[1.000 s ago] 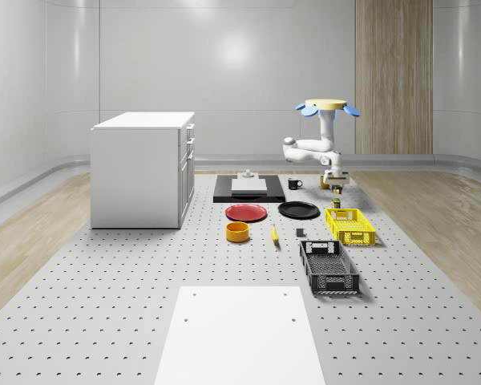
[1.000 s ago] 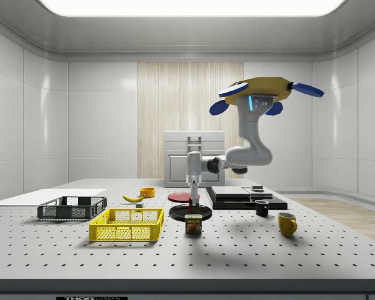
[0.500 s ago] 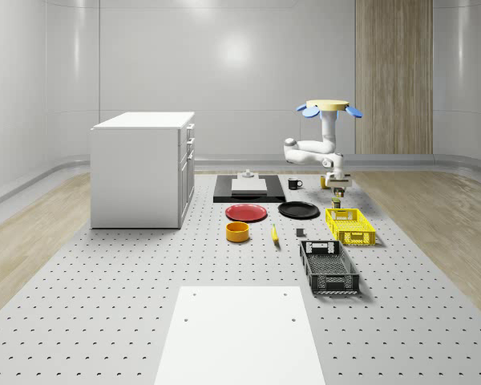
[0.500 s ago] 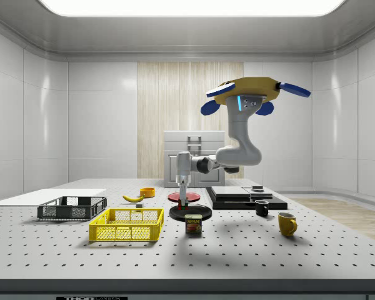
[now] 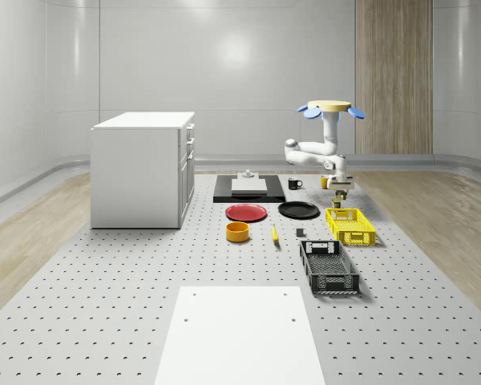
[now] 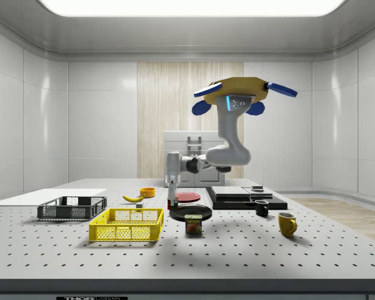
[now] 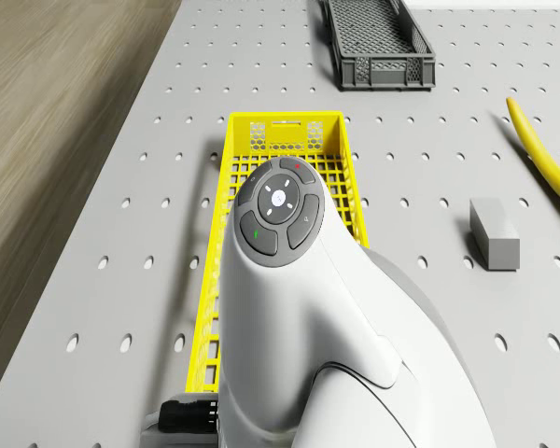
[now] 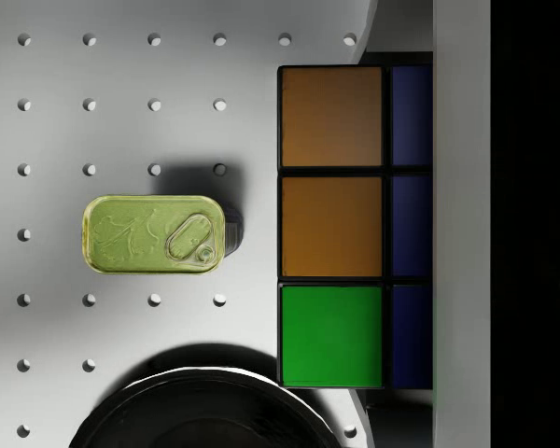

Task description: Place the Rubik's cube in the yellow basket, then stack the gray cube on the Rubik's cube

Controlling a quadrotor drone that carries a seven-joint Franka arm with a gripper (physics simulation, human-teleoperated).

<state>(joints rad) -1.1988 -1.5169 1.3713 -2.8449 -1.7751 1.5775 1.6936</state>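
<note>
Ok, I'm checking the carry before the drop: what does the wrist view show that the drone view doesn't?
Wrist view: the Rubik's cube gripped in the tool, with a green can and a black plate's rim below. Drone view: the yellow basket under the arm, gray cube, banana, dark crate. Both: the perforated table, over which the drone hovers.

The perforated grey worktop [image 5: 104, 305] carries the yellow basket [image 5: 349, 225], with a black crate [image 5: 329, 266] just nearer the camera, a gray cube [image 7: 494, 232], banana [image 7: 541, 149], and seemingly a tin [image 6: 194, 224] beside it.
</note>
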